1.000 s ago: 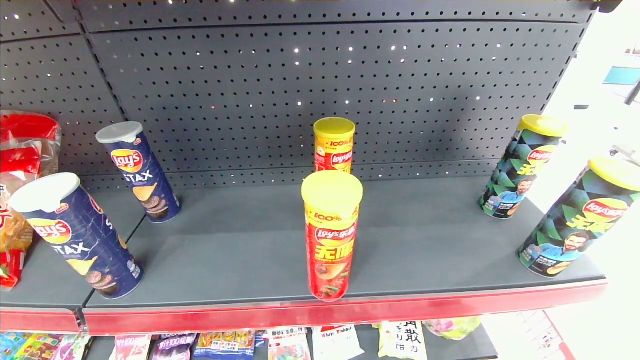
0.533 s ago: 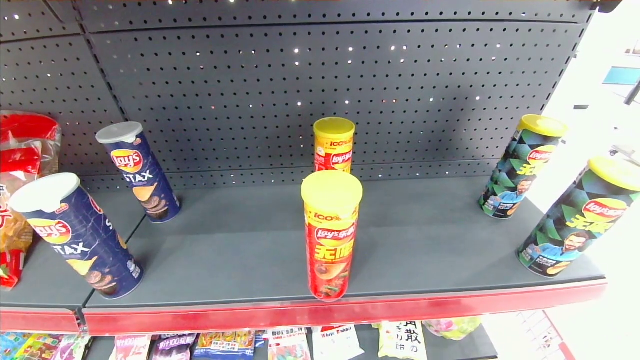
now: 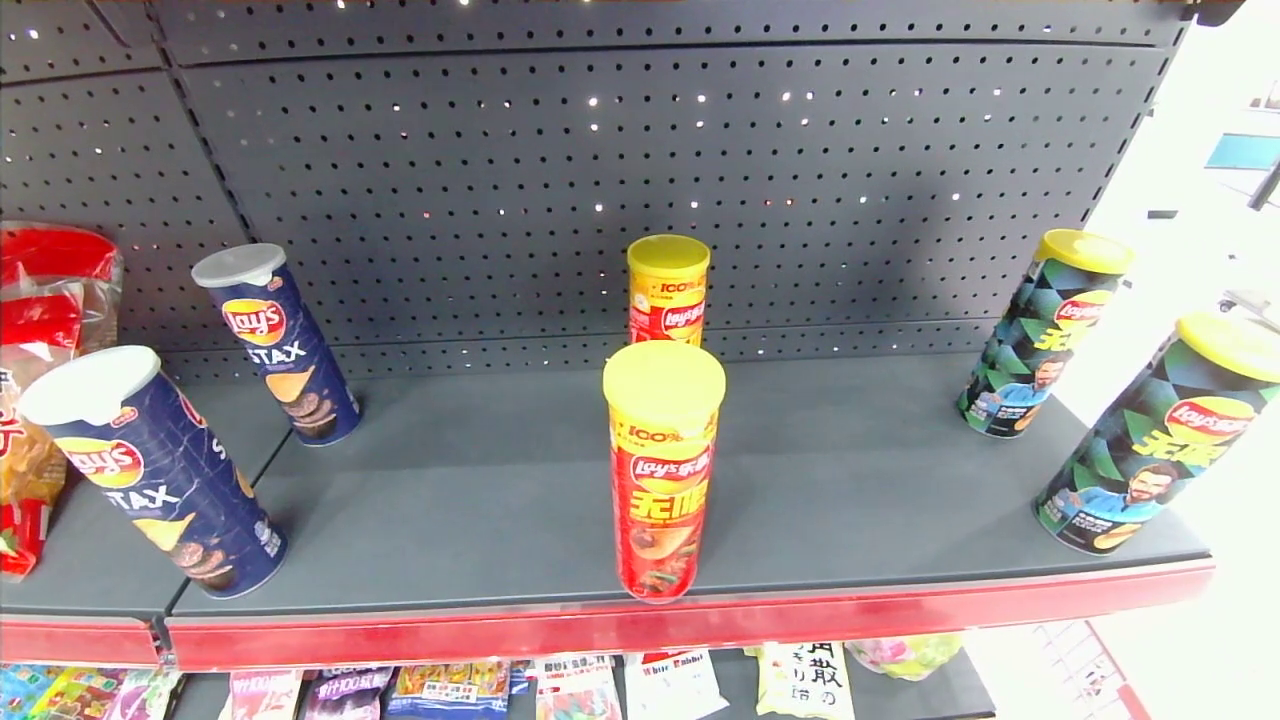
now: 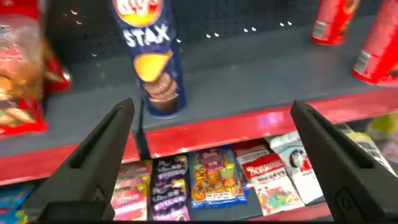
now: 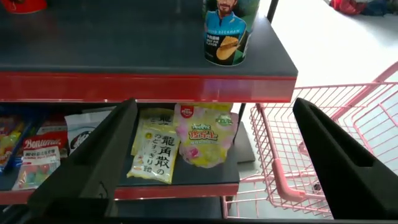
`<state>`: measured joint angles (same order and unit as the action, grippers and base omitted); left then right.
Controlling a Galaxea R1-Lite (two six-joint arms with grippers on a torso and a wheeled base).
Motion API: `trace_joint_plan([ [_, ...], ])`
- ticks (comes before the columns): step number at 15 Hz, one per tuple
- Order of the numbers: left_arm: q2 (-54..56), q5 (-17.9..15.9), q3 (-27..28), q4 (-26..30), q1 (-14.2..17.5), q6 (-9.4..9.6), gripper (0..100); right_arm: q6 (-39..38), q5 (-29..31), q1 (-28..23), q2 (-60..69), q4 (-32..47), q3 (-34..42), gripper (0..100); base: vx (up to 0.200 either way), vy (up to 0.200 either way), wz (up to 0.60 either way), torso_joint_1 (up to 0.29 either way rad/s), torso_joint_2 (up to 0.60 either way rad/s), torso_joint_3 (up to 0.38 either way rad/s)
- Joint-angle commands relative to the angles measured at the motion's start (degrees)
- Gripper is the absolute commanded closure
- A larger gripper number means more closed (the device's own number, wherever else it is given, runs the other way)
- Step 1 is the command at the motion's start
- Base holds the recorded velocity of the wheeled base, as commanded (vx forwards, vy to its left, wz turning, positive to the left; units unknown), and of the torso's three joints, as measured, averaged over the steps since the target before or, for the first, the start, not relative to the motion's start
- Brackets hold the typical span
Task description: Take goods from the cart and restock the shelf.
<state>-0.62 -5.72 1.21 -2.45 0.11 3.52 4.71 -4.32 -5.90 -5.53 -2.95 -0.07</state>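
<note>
On the dark shelf [image 3: 480,510] with its red front edge stand several crisp tubes: two navy ones [image 3: 155,470] [image 3: 278,342] at the left, two red-and-yellow ones [image 3: 662,470] [image 3: 668,288] in the middle, two green-black ones [image 3: 1045,333] [image 3: 1160,435] at the right. My left gripper [image 4: 211,162] is open and empty, below and in front of the shelf near the navy tube [image 4: 152,59]. My right gripper [image 5: 214,162] is open and empty too, in front of the shelf's right end under a green-black tube [image 5: 229,30]. The pink wire cart [image 5: 311,149] stands at the right.
Snack packets [image 3: 575,685] hang or lie on the lower shelf [image 5: 186,186]. Bagged goods [image 3: 45,330] sit at the far left of the upper shelf. A perforated back panel [image 3: 640,180] closes the shelf behind. Gaps lie between the tube groups.
</note>
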Motion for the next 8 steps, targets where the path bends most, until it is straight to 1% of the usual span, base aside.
trace_joint_plan([
  [1, 0.62, 5.63, -1.21, -0.19, -0.11, -1.15, 0, -0.14, 0.01, 0.01, -0.18, 0.14, 0.07, 0, 0.000, 0.000, 0.00, 0.000, 0.00, 0.000],
  [2, 0.62, 7.83, -1.21, -0.19, -0.02, -1.33, 0, -0.31, 0.01, 0.01, -0.18, 0.58, 0.07, 0, 0.000, 0.000, 0.00, 0.000, 0.00, 0.000],
  [3, 0.62, 9.85, -1.21, -0.36, -0.11, -1.41, 0, -2.16, 1.24, 0.01, -0.18, 2.77, 0.07, 0, 0.000, 0.000, 0.00, 0.000, 0.00, 0.000],
  [4, 0.62, 10.90, -1.21, -0.36, -0.11, -1.41, 0, -4.27, 2.38, 0.01, -0.18, 2.86, 0.07, 0, 0.000, 0.000, 0.00, 0.000, 0.00, 0.000],
  [5, 0.62, 10.55, -1.21, -0.36, -0.11, -1.68, 0, -4.71, 2.38, 0.01, -0.18, 2.86, 0.07, 0, 0.000, 0.000, 0.00, 0.000, 0.00, 0.000],
  [6, 0.62, 4.66, -1.21, 0.87, -0.11, -1.85, 0, -4.18, 2.47, 0.10, -0.18, 2.86, 0.07, 0, 0.000, 0.000, 0.00, 0.000, 0.00, 0.000],
  [7, 0.62, 1.50, -1.12, 2.63, -0.11, -1.77, 0, -3.65, 2.47, 0.01, -0.18, 2.86, 0.07, 0, 0.000, 0.000, 0.00, 0.000, 0.00, 0.000],
  [8, 0.62, 2.47, -1.03, 3.07, -0.11, -2.29, 0, -3.04, 2.38, 0.01, -0.18, 2.77, 0.07, 0, 0.000, 0.000, 0.00, 0.000, 0.00, 0.000],
])
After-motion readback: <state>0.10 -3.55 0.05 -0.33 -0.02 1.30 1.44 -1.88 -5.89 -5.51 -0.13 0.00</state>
